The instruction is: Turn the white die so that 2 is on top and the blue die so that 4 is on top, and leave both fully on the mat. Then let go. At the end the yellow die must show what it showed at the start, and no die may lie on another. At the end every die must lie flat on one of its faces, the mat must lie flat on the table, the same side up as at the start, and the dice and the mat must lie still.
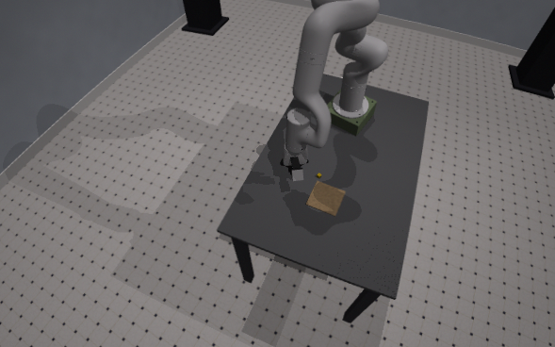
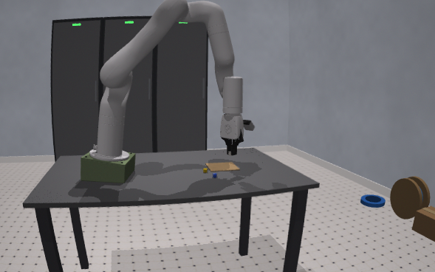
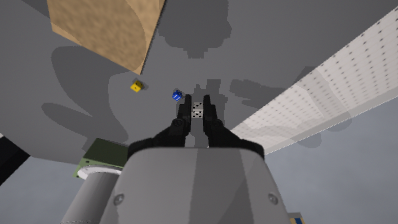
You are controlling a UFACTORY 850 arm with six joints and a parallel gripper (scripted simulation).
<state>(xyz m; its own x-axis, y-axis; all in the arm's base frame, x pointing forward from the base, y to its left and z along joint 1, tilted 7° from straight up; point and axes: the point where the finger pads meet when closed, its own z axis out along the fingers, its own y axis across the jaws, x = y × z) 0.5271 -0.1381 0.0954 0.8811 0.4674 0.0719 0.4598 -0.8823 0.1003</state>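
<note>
Gripper (image 3: 197, 111) was clamped on white die (image 3: 197, 110), held well above table (image 2: 271, 185), off mat (image 2: 222, 166). Blue die (image 2: 214, 175) & yellow die (image 2: 204, 170) sat on table just near of mat, apart. Judged die small, light, rigid, prob. smooth-faced; grip flat across two opp. faces, centred, so it wouldn't twist or squirt out.

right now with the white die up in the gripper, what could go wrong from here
1. The white die is pinched between the gripper fingers high above the table; a slip could send it tumbling onto an unknown face.
2. The blue die and yellow die lie off the mat, close below; a careless descent might knock the yellow one over.
</note>
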